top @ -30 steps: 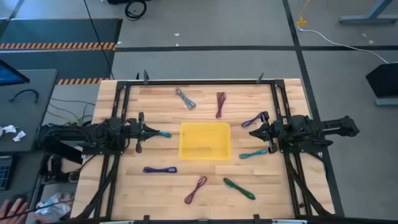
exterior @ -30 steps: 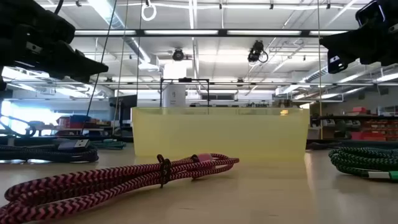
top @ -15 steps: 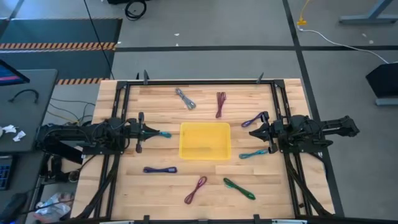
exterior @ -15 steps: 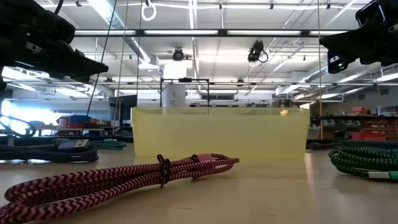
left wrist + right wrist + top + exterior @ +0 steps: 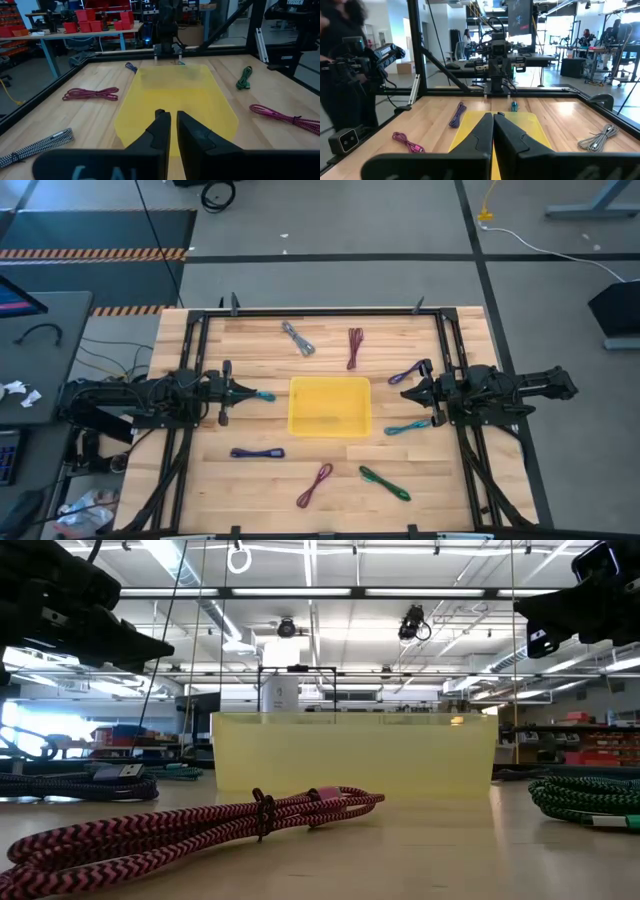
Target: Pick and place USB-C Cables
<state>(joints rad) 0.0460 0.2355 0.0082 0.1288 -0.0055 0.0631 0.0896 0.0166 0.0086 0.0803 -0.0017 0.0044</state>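
The yellow tray is seen at the table's middle, with the cables scattered around it: grey and maroon on the far side, magenta and green on the near side. The left gripper is held clenched left of the tray, nothing grasped. The right gripper is likewise clenched and empty, to the tray's right.
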